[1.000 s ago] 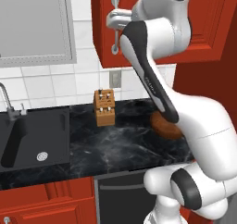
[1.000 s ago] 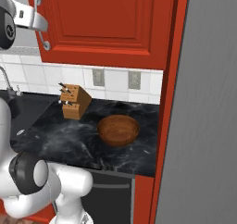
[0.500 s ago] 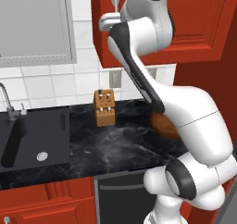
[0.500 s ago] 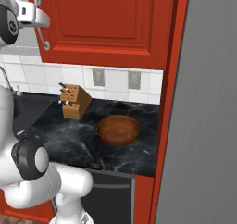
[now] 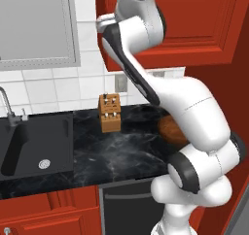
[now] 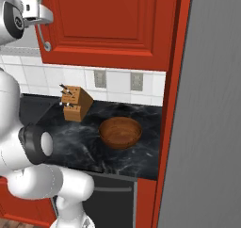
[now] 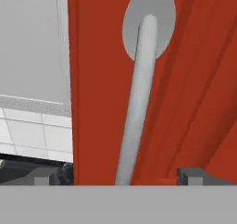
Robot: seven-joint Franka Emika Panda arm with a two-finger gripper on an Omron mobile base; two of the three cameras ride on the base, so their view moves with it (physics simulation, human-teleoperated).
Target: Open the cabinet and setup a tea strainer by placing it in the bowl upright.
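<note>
— Where is the cabinet [image 6: 108, 24] right now?
— Its door is shut, directly ahead of the fingers [image 7: 115, 176]. The silver handle [image 7: 139, 98] runs up between the two fingertips [image 7: 44, 176], from the gap toward its round mount.

— Are the fingers gripping it?
— No. They stand wide apart, one on each side of the bar, holding nothing.

— And the bowl [image 6: 120, 132]?
— Well below the fingers, on the dark marble counter [image 6: 84, 147], with nothing in it. The knife block [image 6: 75, 103] stands near it, toward the sink [image 5: 34, 146].
</note>
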